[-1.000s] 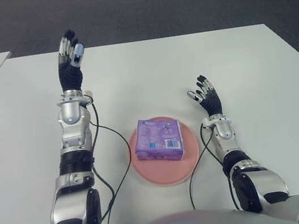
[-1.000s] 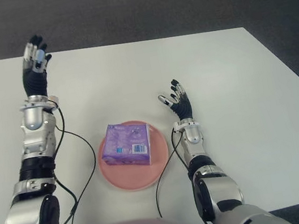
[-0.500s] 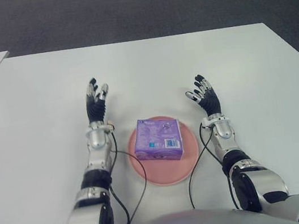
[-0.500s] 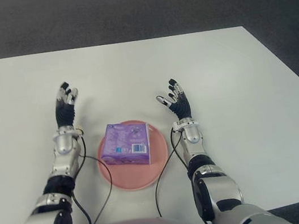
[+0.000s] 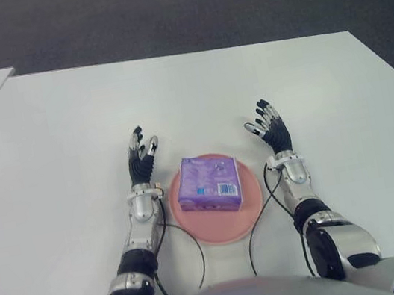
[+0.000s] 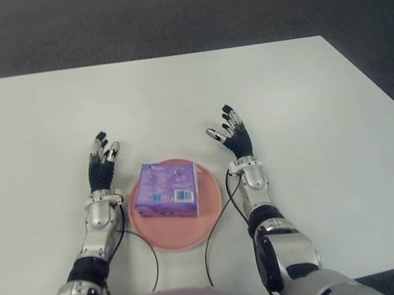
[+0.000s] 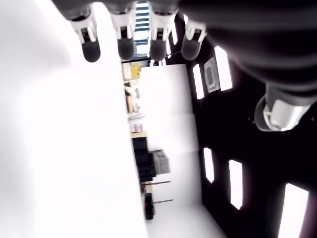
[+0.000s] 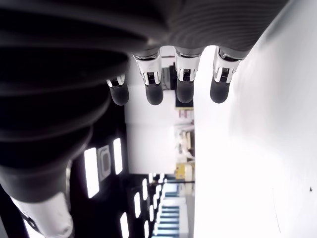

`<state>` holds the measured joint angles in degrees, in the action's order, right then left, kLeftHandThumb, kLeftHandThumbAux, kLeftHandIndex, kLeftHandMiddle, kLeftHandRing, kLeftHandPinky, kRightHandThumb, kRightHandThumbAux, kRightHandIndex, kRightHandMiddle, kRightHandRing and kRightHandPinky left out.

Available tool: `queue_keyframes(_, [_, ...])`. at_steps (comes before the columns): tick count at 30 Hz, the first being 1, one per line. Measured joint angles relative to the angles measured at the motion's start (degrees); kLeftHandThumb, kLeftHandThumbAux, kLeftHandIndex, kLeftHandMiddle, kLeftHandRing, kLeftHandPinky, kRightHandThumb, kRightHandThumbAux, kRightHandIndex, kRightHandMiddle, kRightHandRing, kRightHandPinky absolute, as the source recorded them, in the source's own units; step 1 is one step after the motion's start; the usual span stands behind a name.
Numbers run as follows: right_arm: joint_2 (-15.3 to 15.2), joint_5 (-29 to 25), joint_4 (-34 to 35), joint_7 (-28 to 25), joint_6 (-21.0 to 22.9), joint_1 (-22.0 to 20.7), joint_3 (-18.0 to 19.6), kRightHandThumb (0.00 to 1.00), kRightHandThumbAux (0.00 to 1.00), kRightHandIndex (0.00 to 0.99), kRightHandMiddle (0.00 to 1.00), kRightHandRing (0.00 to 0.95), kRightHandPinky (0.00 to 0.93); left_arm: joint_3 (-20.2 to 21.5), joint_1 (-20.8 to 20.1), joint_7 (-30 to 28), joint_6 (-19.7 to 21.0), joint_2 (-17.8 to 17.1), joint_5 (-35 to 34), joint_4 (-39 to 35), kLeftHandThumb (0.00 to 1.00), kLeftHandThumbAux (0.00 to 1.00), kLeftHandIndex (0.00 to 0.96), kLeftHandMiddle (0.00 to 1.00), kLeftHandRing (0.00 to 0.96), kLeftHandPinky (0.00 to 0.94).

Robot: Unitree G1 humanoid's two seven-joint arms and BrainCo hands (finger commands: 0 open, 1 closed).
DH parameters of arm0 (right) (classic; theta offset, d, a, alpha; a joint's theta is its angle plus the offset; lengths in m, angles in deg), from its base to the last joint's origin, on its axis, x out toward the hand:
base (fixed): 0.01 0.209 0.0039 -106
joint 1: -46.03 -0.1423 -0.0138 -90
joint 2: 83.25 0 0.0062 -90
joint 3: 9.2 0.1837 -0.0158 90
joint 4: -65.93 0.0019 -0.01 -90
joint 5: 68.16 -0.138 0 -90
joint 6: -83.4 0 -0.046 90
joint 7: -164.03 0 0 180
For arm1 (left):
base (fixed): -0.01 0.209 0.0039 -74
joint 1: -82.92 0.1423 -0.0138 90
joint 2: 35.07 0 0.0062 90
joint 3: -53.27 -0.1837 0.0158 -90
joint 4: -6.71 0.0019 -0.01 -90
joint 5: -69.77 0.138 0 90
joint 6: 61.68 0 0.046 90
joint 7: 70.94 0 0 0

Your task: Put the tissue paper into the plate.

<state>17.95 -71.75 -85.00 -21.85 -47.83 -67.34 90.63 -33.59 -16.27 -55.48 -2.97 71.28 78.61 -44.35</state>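
On the white bench (image 5: 45,142), the left hand (image 5: 142,162) shows empty, fingers spread, just left of the pink plate (image 5: 214,228). The purple tissue paper (image 5: 208,184) lies in the plate. Just right, the right hand (image 5: 269,128) is likewise spread and empty.

The desk (image 5: 262,83) has a smooth, matt white surface. The plate (image 5: 218,227) at lower centre is smooth pink plastic with a dull finish. The tissue paper (image 5: 208,184) pack is wrapped in glossy purple printed film. Each robot hand, left (image 5: 142,163) and right (image 5: 269,126), shows matt black covering with silver metallic segments. The floor (image 5: 159,10) at top is dark, rough carpet.
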Motion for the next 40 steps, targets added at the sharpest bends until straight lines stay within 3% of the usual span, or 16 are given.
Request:
queue_keyframes(11, [-0.3,0.09,-0.71,-0.25,-0.69,-0.18,0.22,0.051,0.719,0.0,0.0,0.0,0.0,0.02,-0.49,0.45,-2.95,-0.78,0.08,2.0,0.0,0.458,0.0,0.0,0.0,0.0])
queue_keyframes(18, [-0.62,0.7,-1.32,-0.19,-1.58,-0.3,-0.04,0.051,0.709,0.0,0.0,0.0,0.0,0.08,1.19,-2.22,-3.76,-1.69,-1.36,0.02,0.0,0.501,0.0,0.0,0.0,0.0])
queue_keyframes(25, [-1.25,1.04,-1.89,0.2,-1.97,-0.42,0.12,0.05,0.7,0.0,0.0,0.0,0.0,-0.42,6.56,-3.23,-0.84,-1.83,-1.46,-7.6,0.0,0.495,0.0,0.0,0.0,0.0])
queue_keyframes(40, [-1.31,1.05,-2.35,0.16,-2.73,-0.54,0.21,0.033,0.701,0.0,0.0,0.0,0.0,-1.86,8.48,-4.07,2.18,-2.07,-1.49,-11.08,0.0,0.427,0.0,0.0,0.0,0.0])
